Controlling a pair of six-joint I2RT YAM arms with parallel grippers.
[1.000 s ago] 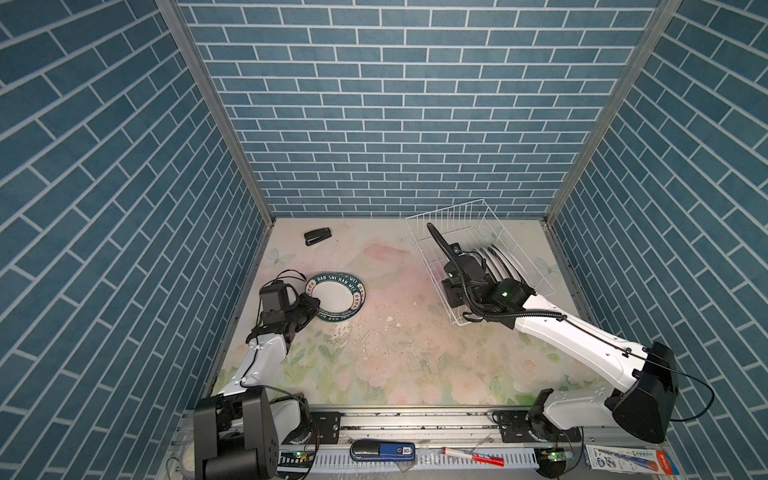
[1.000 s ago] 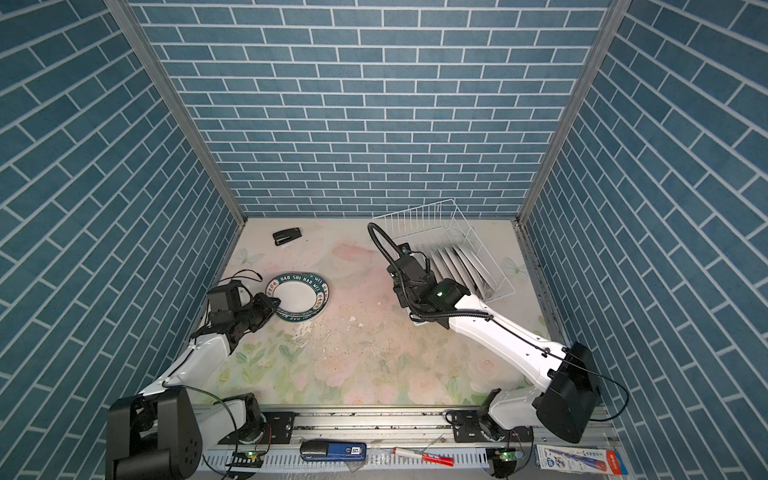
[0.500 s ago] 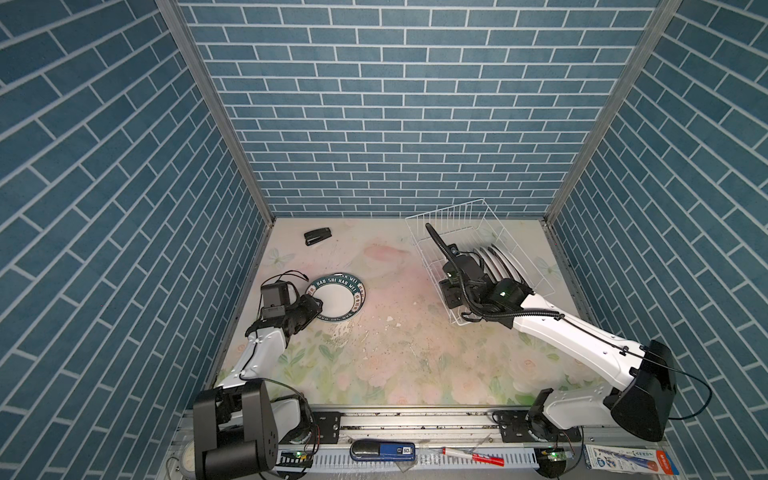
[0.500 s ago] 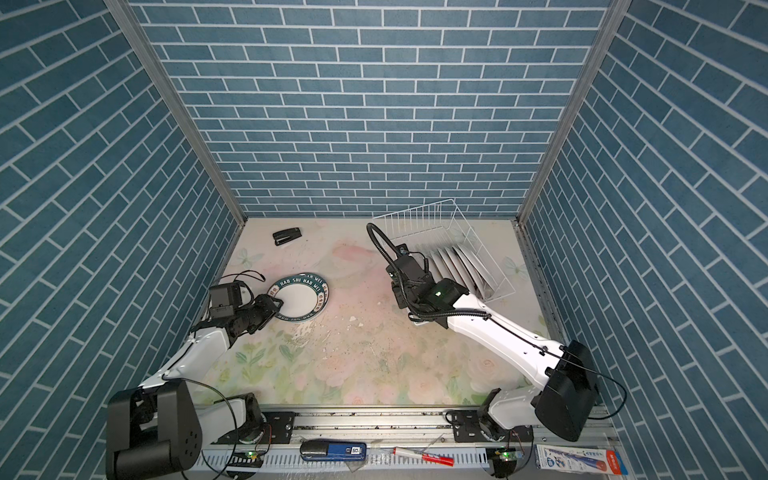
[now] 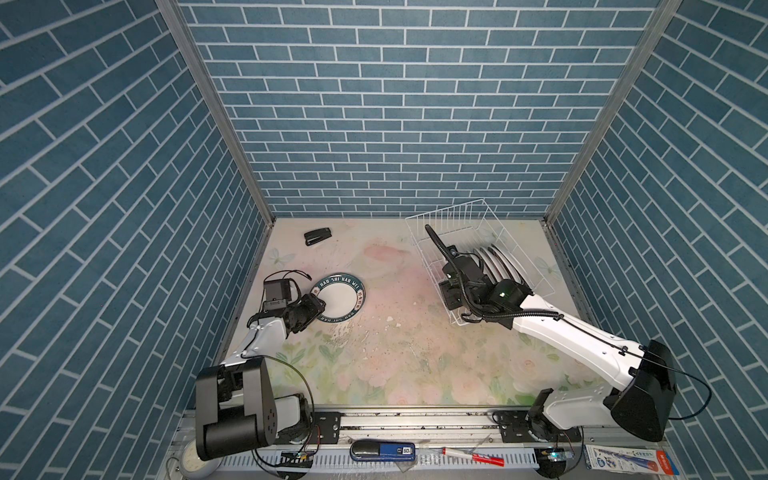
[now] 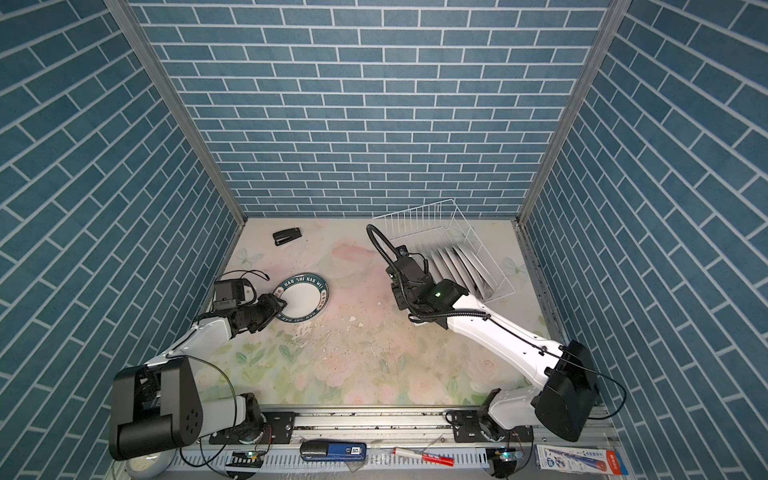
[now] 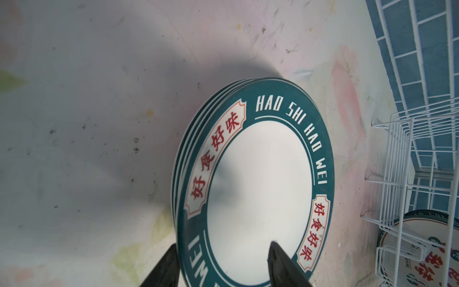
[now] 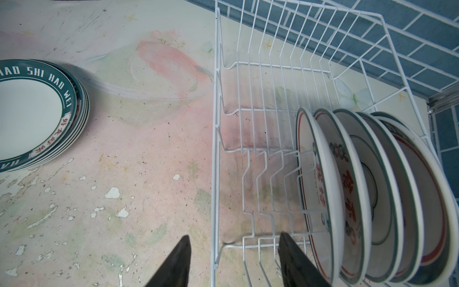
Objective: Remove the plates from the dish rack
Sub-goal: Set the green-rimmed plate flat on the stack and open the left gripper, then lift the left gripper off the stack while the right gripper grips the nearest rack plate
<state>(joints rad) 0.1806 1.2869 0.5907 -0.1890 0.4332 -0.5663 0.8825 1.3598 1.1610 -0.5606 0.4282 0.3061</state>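
As the left jaws stand apart astride the stacked plates (image 7: 260, 186), the right jaws, also apart, hover over the dish rack (image 8: 215, 149) wall and could snag it.

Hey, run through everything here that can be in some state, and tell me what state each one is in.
White wire dish rack: upright, partly filled.
Row of white round plates: standing on edge in the rack.
Stack of green-rimmed white round plates: lying flat, face up, outside the rack.
Left end effector: open, astride the stack's rim.
Right end effector: open, empty.
Black stapler: closed, lying flat.
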